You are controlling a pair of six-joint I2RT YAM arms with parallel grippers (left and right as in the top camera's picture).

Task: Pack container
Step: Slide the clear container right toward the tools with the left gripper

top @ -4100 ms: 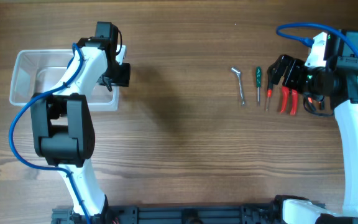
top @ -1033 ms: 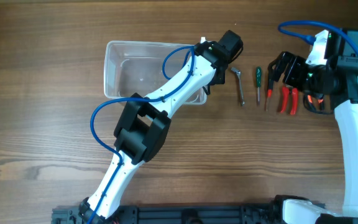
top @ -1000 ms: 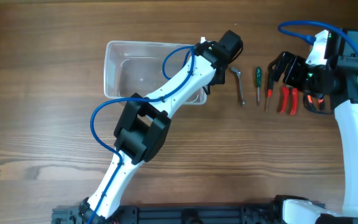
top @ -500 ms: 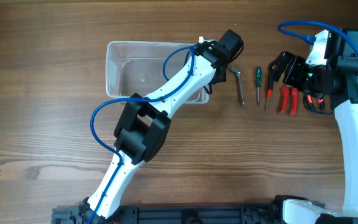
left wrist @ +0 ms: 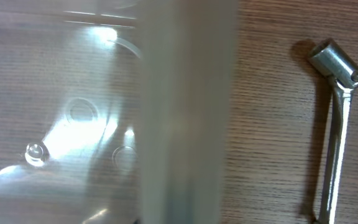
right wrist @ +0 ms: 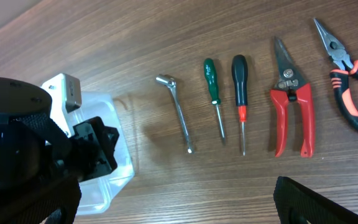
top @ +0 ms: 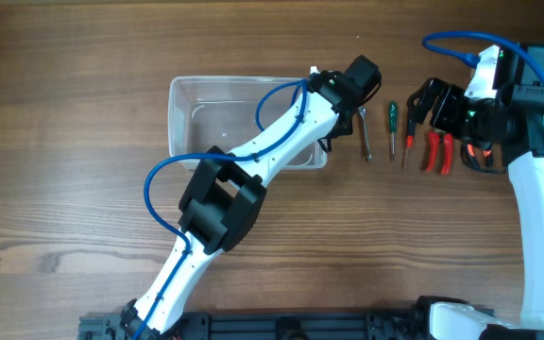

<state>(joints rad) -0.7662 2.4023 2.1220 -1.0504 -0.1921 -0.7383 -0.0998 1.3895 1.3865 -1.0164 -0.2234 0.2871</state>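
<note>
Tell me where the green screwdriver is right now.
The green screwdriver lies right of centre on the table in the overhead view, between the metal wrench and the black-handled screwdriver.

The container (top: 217,118) lies left of the wrench (top: 366,142), seemingly apart.

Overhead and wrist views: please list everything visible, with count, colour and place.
container: one, clear, table centre, no tool visible inside
wrench: one, silver, just right of the container
green screwdriver: one, green handle, right of the wrench
black screwdriver: one, black and red handle, beside the green one
snips: one, red handles, right of the screwdrivers
pliers: one, orange and black handles, farthest right
table: one, brown wood, under everything
left gripper: one, black, shut on the container's right wall
right gripper: one, black, open, over the tool row's right end
</note>
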